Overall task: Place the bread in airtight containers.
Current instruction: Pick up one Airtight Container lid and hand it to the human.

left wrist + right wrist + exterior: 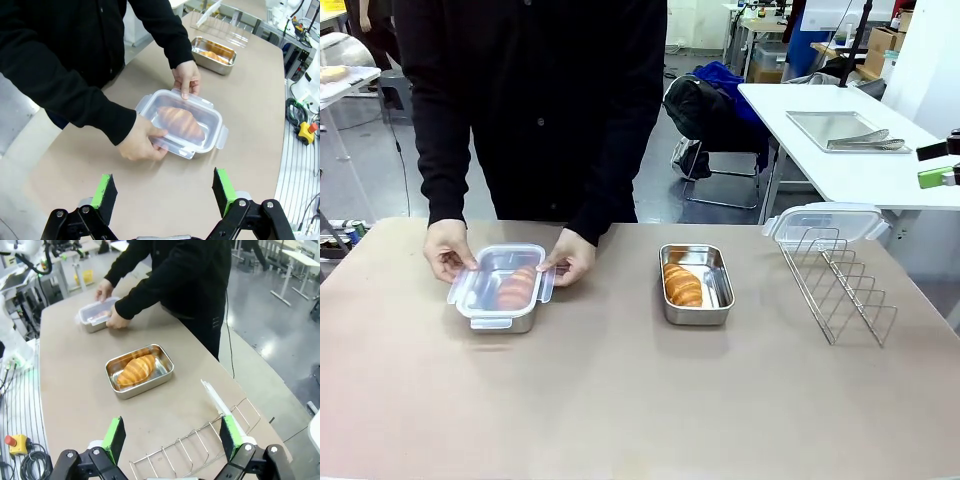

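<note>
Left tool (pixel 162 192) and right tool (pixel 172 440) fingers apart, empty; hands (pixel 450 250) on lidded container (pixel 500 288); no legible print.

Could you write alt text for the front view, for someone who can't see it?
A person's hands press a clear lid onto a steel pan holding a croissant. A second pan with a croissant sits open mid-table, beside a wire rack.
</note>
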Controlling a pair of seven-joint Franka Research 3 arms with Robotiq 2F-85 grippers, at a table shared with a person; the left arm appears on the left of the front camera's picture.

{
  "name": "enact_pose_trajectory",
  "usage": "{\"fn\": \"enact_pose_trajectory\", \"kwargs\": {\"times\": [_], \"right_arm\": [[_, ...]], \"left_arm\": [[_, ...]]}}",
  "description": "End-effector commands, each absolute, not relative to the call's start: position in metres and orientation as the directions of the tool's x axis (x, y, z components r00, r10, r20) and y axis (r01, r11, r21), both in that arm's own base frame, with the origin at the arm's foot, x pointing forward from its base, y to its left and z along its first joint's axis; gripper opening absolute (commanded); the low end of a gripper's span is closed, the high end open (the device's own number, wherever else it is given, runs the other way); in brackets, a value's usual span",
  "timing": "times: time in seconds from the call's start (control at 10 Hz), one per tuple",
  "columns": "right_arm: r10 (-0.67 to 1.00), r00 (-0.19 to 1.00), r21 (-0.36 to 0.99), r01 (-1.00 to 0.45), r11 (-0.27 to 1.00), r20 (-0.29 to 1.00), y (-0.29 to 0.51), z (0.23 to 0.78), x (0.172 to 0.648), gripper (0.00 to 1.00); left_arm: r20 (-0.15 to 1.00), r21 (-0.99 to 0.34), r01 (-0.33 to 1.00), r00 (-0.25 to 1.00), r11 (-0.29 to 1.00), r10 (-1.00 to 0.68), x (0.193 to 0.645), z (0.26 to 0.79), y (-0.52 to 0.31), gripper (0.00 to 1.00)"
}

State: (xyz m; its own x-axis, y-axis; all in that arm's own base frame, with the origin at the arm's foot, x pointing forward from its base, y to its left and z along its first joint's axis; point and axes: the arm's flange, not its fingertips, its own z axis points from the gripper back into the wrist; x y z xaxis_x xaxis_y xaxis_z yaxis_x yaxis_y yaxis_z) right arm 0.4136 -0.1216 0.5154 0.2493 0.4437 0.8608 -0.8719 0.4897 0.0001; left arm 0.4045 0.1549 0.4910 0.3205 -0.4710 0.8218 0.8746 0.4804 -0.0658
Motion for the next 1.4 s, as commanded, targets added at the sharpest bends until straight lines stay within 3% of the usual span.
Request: {"fn": "enact_pose_trajectory", "kwargs": {"times": [0.0,0.9,1.3], "right_arm": [[0.433,0.247,0.004,-0.872,0.49,0.867,-0.12,0.515,0.412,1.0],[0.443,0.25,0.002,-0.872,0.489,0.861,-0.122,0.515,0.413,1.0],[0.808,0.299,-0.113,-0.907,0.407,0.509,-0.066,0.517,0.52,1.0]], "left_arm": [[0.837,-0.05,0.882,0.293,0.469,-0.462,0.404,0.491,0.154,1.0],[0.837,-0.05,0.882,0.293,0.469,-0.462,0.404,0.491,0.154,1.0],[0.837,-0.05,0.882,0.293,0.469,-0.462,0.404,0.491,0.154,1.0]]}}
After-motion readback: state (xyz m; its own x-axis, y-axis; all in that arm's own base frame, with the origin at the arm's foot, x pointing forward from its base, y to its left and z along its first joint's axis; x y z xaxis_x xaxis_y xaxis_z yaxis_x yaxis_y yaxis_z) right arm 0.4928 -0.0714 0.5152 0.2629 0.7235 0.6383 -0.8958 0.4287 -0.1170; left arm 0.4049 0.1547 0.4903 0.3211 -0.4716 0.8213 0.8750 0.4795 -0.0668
